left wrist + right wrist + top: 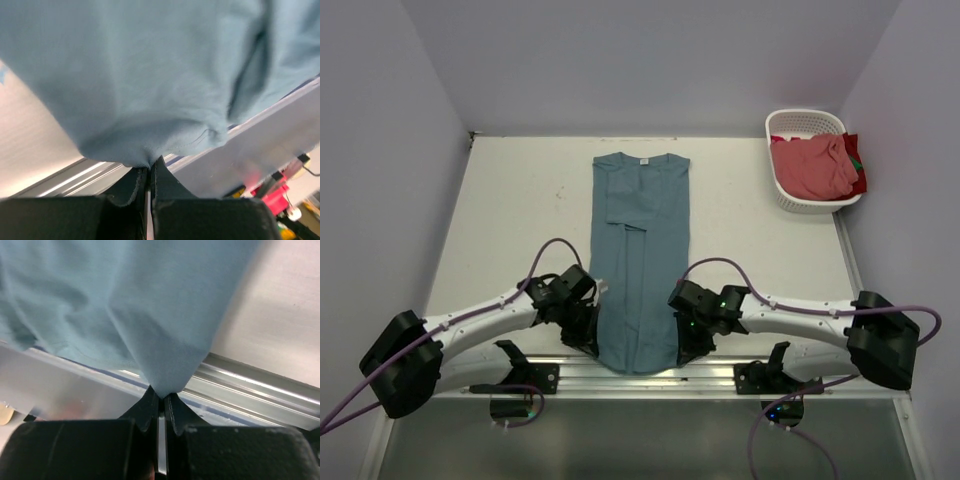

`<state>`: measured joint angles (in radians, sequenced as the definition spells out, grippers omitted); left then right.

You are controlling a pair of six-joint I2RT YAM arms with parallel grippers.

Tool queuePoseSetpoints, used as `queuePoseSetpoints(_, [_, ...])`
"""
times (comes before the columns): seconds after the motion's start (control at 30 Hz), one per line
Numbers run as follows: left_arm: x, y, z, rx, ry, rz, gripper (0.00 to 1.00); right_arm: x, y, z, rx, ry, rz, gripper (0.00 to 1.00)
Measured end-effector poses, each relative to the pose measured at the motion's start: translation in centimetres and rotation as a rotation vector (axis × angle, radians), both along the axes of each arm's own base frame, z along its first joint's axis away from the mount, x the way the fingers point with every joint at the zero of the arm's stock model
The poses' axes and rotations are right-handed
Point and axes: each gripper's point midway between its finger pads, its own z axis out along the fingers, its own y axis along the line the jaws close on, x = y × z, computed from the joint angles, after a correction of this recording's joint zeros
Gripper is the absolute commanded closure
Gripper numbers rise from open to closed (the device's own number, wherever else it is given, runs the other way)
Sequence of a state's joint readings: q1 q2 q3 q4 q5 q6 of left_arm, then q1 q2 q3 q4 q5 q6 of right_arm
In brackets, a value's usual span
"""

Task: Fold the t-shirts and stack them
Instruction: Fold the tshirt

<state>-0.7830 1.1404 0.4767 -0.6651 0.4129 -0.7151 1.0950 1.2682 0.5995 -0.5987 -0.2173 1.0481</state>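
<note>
Your teal t-shirt (642, 260) is soft, matt cloth with a fine, even knit and a stitched hem. The pink t-shirt (810, 168) looks like the same dull cloth, crumpled. The basket (810, 206) is white plastic with a slight sheen. Your tabletop (520, 220) is smooth, matt off-white, lightly scuffed. The rail (260, 385) is ridged, brushed metal that glints. On your left hand (150, 170) and right hand (159, 397), the fingers (142, 412) look matt black.

White slotted plastic basket (805, 204) at far right corner of pale desk (520, 220); along near edge, aluminium rail (640, 384), seemingly grooved.
</note>
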Motion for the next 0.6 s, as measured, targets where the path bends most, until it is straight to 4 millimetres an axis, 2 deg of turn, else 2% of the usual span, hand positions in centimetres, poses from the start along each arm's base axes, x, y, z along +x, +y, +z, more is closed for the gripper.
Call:
queuePoseSetpoints(0.2, [3.7,-2.3,3.6,-0.065,-0.191,0.008,1.00,2.6,1.7,4.0,0.048,-0.134,0.017,1.00])
queuePoseSetpoints(0.33, [6.0,-3.0,5.3,-0.070,-0.290,0.036,1.00,4.5,2.5,6.8,0.065,-0.232,0.019,1.00])
queuePoseSetpoints(0.6, [8.9,-2.8,5.2,-0.014,-0.407,0.090,1.00,7.4,1.5,7.7,-0.036,-0.365,0.008,1.00])
